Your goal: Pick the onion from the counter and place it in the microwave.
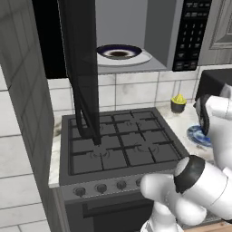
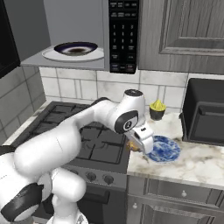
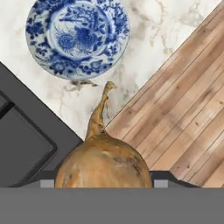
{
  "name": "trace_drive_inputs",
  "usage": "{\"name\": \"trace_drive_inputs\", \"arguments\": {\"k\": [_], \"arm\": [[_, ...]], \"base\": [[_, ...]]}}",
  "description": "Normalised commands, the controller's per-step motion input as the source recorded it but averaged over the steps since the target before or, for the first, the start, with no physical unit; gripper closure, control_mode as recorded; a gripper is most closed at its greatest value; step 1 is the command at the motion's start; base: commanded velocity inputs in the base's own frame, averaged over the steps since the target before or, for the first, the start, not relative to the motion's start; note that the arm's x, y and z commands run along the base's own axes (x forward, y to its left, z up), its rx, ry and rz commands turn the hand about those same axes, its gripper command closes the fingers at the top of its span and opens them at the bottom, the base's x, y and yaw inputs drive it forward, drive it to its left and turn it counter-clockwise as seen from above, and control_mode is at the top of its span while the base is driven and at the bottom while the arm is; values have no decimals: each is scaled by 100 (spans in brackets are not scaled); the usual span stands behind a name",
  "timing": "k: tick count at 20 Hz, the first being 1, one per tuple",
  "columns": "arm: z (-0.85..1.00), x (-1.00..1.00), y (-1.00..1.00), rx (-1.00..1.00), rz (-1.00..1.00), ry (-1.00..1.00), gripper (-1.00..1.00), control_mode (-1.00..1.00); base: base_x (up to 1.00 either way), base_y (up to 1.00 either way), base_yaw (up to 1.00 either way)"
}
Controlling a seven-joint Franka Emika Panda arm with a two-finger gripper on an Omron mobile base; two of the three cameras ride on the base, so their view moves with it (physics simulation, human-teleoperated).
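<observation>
Tool [image 3: 104,182]: its 2 fingertips stand on either side of the onion [image 3: 105,164] with no visible gap, so I judge it to be gripping the bulb. Whether the onion is clear of the desk [image 3: 148,26] cannot be confirmed. In the hand view the stem points away from the tool, towards the blue-patterned plate [image 3: 78,37] ahead of it. Principal risk: the bulb is round and smooth, and 2 narrow fingertips may bear on little of it; a fast lift or turn could let it roll or slip out. If released here it could drop onto the stove [image 2: 94,148] beside the tool, or over the desk edge to the wooden floor [image 3: 188,92]. Second risk: the microwave [image 1: 174,41] lies above the tool and across the stove, and its open door [image 1: 79,54] hangs on the far side of the opening; an approach swung too wide could strike it, and a low approach could catch the microwave's floor edge. Third risk: a bowl [image 1: 118,52] on a white plate [image 1: 146,58] occupies the cavity; a low or hurried release could tip the bowl, or send the onion off its rim and out the front.
</observation>
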Motion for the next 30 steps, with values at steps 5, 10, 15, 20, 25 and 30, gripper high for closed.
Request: {"name": "trace_drive_inputs", "arguments": {"k": [5, 10, 15, 20, 25, 30], "arm": [[100, -36, 100, 0, 23, -10, 100, -100], [99, 0, 100, 2, 28, -11, 100, -100], [100, 18, 100, 0, 20, -8, 100, -100], [95, 15, 94, 0, 24, -48, 100, -100], [98, 10, 69, 2, 23, -64, 100, -100], [100, 57, 80, 0, 3, -47, 100, -100]], "base": [[0, 0, 0], [0, 0, 0], [0, 0, 0], [0, 0, 0], [0, 0, 0], [0, 0, 0]]}}
